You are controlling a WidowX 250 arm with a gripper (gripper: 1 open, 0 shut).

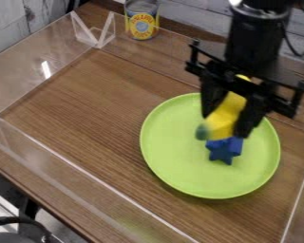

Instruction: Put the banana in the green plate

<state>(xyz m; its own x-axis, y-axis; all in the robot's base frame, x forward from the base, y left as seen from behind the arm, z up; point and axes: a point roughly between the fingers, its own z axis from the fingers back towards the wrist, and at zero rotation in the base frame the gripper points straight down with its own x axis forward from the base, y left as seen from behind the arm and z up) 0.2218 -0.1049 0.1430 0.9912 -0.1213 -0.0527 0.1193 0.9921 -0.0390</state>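
The yellow banana (222, 120) hangs tilted between the fingers of my black gripper (234, 112), which points straight down and is shut on it. Its darker lower tip points down and to the left. Gripper and banana are over the right half of the lime-green plate (178, 161), just above a long blue block (224, 148) lying on the plate. The arm and the banana hide most of that block. I cannot tell whether the banana touches it.
The plate rests on a wooden tabletop (79, 104) enclosed by low clear plastic walls (28, 161). At the back stand a yellow can (142, 23) and a clear plastic stand (91, 31).
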